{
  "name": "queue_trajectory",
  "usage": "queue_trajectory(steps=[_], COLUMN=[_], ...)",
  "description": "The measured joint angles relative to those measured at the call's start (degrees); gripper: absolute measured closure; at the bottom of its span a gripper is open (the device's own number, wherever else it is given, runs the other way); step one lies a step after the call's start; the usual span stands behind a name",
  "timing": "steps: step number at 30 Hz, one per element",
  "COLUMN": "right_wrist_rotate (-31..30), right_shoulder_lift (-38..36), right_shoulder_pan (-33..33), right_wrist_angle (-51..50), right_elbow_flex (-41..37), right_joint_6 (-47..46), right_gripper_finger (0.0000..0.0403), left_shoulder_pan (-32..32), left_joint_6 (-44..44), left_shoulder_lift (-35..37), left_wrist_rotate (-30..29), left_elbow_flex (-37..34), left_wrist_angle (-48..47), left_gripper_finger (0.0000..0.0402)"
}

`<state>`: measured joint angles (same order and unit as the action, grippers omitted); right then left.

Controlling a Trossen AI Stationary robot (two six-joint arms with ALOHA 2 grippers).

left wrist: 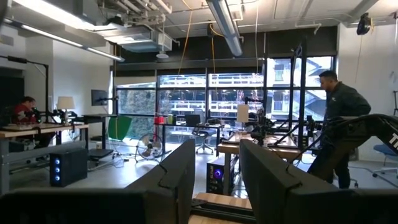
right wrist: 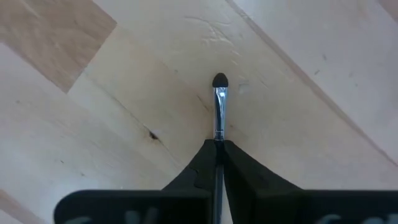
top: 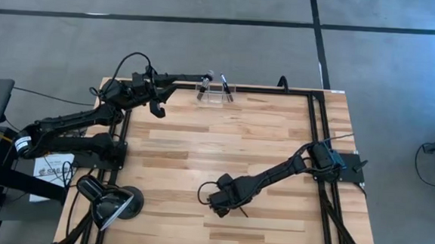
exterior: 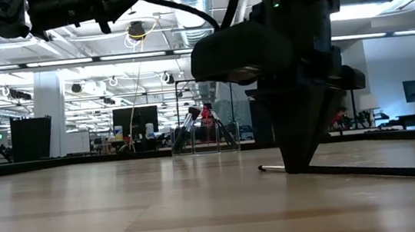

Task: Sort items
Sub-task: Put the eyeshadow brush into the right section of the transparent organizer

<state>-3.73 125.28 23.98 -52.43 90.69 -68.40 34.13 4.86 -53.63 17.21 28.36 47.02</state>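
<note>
My left gripper (top: pixel 172 83) is up in the air near the far edge of the table (top: pixel 224 141), on the left half, and it holds nothing. Its two dark fingers (left wrist: pixel 177 174) stand a little apart, with only the room showing between them. Far off in that room a person (left wrist: pixel 339 124) stands by a desk. Near the table's front left corner sits a black lamp (top: pixel 110 201) with a round head. Just beside my left gripper, at the far edge near the middle, is a clear holder (top: pixel 215 92), and a few brushes (top: pixel 225 87) stand in it, leaning. My right gripper (top: pixel 220 207) is down low on the wood near the front edge, about in the middle of the table. It is shut tight on one thin brush (right wrist: pixel 219 112). The brush lies flat on the table. Its silver neck and small dark tip stick out past my fingertips (right wrist: pixel 245 163), and its long dark handle (exterior: pixel 383 168) sticks out the other way, resting on the wood.
</note>
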Motion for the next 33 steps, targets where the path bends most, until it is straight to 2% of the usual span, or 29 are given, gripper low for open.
queue_trajectory(steps=[10,16,19,23,26,30,33], right_wrist_rotate=[-6.6,-15.6,-22.0,-31.8,-36.5,-35.5,-29.8], right_shoulder_lift=[-3.3,-8.1,-11.0,-13.6,-14.5,-15.5,-15.8], right_shoulder_pan=[2.9,5.6,6.2,5.7,4.3,0.7,-2.9], right_wrist_angle=[0.1,-3.3,-5.3,-4.3,-1.2,3.9,7.6], right_elbow_flex=[0.0,0.1,0.2,-0.1,-0.1,-0.1,-0.1], right_joint_6=[2.6,2.6,3.7,13.4,21.5,33.2,42.1], right_gripper_finger=[0.04,0.0401,0.0402,0.0402,0.0402,0.0402,0.0402], left_shoulder_pan=[0.0,-1.4,-2.5,-3.6,-4.3,-4.5,-4.5], left_joint_6=[0.0,0.2,0.3,2.0,2.1,2.1,3.3], left_shoulder_lift=[0.0,0.0,0.0,0.0,0.0,0.0,0.0], left_wrist_rotate=[0.0,0.2,1.9,5.7,8.6,11.4,13.0], left_elbow_flex=[0.0,0.0,0.0,0.0,0.0,0.0,0.0], left_wrist_angle=[-0.1,-2.5,-3.6,-4.5,-6.3,-9.5,-12.2], left_gripper_finger=[0.028,0.028,0.028,0.028,0.028,0.028,0.028])
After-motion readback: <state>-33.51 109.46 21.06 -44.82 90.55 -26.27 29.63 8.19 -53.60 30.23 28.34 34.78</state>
